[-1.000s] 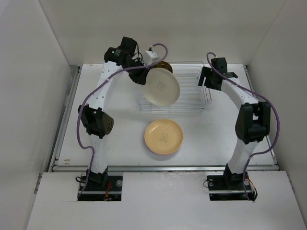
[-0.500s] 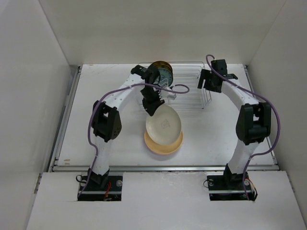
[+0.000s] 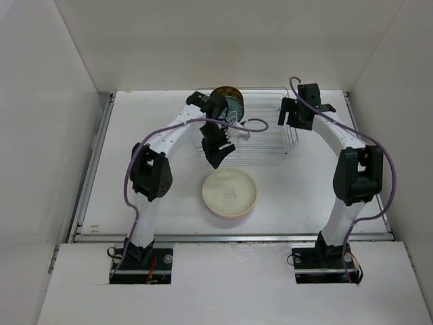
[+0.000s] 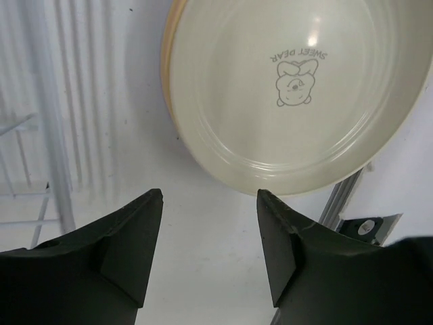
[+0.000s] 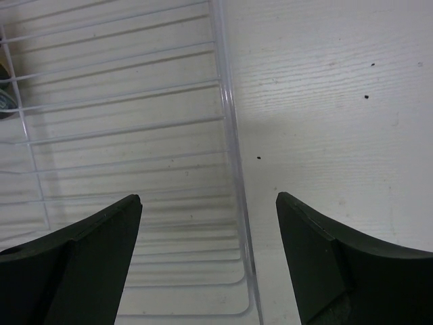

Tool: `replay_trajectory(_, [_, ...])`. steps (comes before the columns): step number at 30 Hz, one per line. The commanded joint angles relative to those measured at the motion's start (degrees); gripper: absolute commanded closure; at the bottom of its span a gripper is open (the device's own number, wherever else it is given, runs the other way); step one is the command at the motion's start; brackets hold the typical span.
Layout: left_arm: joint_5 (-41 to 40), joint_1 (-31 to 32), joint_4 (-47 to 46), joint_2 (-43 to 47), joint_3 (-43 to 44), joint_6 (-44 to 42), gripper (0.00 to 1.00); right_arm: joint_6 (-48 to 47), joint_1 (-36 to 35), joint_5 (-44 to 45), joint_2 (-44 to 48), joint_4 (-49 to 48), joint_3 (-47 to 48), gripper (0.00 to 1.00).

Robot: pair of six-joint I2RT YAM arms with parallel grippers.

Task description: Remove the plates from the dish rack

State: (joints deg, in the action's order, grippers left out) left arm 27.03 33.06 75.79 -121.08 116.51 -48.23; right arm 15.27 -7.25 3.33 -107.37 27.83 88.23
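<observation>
Cream plate (image 3: 230, 192) stacked on yellow-orange plate (image 4: 166, 61); left pincer (image 4: 210, 200) apart beside rim; right pincer (image 5: 208, 203) apart over dish rack (image 5: 232, 156) edge.

White table top (image 3: 298, 196), faintly wood-grained in the close views, with a few small dark specks (image 5: 260, 160) scattered over it in the right wrist view. Boxed in by plain white walls at the back (image 3: 223, 40), left (image 3: 40, 135) and right (image 3: 406, 101). Edged along the near side by a silvery metal rail (image 3: 237, 237), with a like strip (image 3: 91, 169) down the left side. Nearer still, a white front board (image 3: 230, 284).
</observation>
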Motion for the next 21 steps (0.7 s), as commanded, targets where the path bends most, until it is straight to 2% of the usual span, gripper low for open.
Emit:
replay_trajectory(1, [3.3, -2.4, 15.4, 1.7, 7.1, 3.4, 0.47, -3.0, -2.1, -0.7, 3.4, -2.6, 3.8, 0.13])
replay_trajectory(4, [6.7, -8.0, 10.5, 1.7, 14.8, 11.5, 0.47, -7.0, -4.4, -0.1, 3.4, -2.0, 7.7, 0.15])
replay_trajectory(5, [6.7, -11.2, 8.0, 2.2, 15.7, 18.9, 0.47, -8.0, -5.7, -0.6, 2.6, -2.0, 9.9, 0.16])
replay_trajectory(6, [6.7, -12.8, 1.6, 2.2, 15.7, 22.9, 0.47, -8.9, -6.5, -1.4, 1.5, -2.0, 11.2, 0.16])
replay_trajectory(10, [-2.1, -18.5, -12.4, 3.6, 11.7, 35.9, 0.47, -13.0, -8.8, -5.9, -4.1, -3.1, 18.9, 0.26])
replay_trajectory(11, [-7.2, -19.0, -14.1, 3.6, 11.1, 37.3, 0.47, -13.0, -9.6, -6.4, -5.6, -3.1, 20.8, 0.32])
replay_trajectory(14, [-13.4, -19.6, -16.5, 1.2, 11.7, 38.6, 0.47, -14.2, -10.9, -9.6, -11.4, -2.6, 28.0, 0.46])
replay_trajectory(16, [-13.4, -19.6, -17.0, -1.9, 13.6, 38.6, 0.47, -14.8, -11.4, -11.9, -15.3, -2.6, 32.5, 0.51])
replay_trajectory(19, [-14.0, -19.6, -17.5, -6.1, 15.8, 39.9, 0.47, -16.1, -12.6, -13.4, -19.0, -4.0, 37.4, 0.51])
replay_trajectory(21, [-13.5, -19.6, -18.0, -7.5, 16.5, 40.4, 0.47, -16.1, -12.6, -13.4, -22.5, -4.9, 39.4, 0.47])
